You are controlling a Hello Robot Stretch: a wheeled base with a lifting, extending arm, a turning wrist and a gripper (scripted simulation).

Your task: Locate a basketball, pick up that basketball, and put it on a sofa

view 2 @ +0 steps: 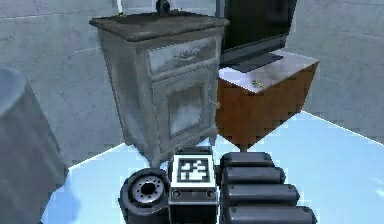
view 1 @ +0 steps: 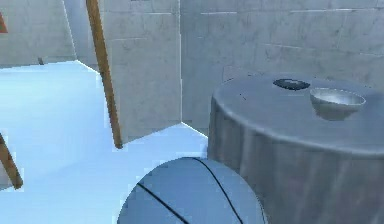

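A large round ball point(view 1: 192, 195) with dark curved seams, like a basketball, sits at the bottom middle of the forward view, just in front of a round grey table. In the arm side view, the arm's dark bar rises from the bottom edge, ending in a white marked square point(view 2: 190, 168). The gripper's point(view 2: 147, 195) dark round body is left of that square. Its far end is not distinct, so I cannot tell whether it holds anything.
The round grey table point(view 1: 300, 150) carries a bowl point(view 1: 336, 100) and a small dark dish point(view 1: 291, 84). A wooden post point(view 1: 103, 70) stands at a wall corner, with pale floor left of it. A grey cabinet point(view 2: 165, 80) and a TV point(view 2: 258, 30) on a wooden stand point(view 2: 265, 95) face the arm.
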